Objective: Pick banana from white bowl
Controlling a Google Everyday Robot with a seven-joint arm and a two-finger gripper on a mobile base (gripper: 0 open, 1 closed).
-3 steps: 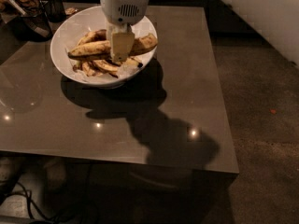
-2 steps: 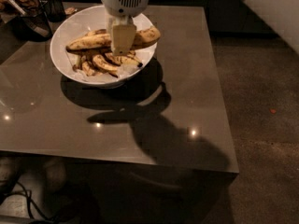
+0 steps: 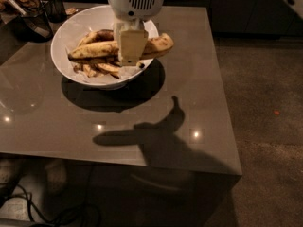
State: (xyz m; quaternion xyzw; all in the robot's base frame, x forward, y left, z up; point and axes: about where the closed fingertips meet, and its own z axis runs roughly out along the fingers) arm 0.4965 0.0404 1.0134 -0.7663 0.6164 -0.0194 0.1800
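The white bowl (image 3: 71,37) sits at the back left of the grey table. My gripper (image 3: 130,48) hangs over the bowl's right half and is shut on the banana (image 3: 94,49), a long, nearly straight, pale yellow, speckled fruit. The banana is held level above the bowl, and its right end (image 3: 161,42) sticks out past the rim. Darker, browner bananas (image 3: 102,69) lie in the bowl beneath it. The gripper's near finger hides the banana's middle.
Dark wire-mesh cups (image 3: 35,20) stand at the table's back left corner, next to the bowl. The table's front edge (image 3: 118,160) and right edge (image 3: 222,93) drop to a speckled floor. Cables lie on the floor at the lower left (image 3: 57,212).
My gripper has risen with the banana in it. The banana has come up off the other bananas and now hangs above the bowl, with its shadow cast further forward on the table.
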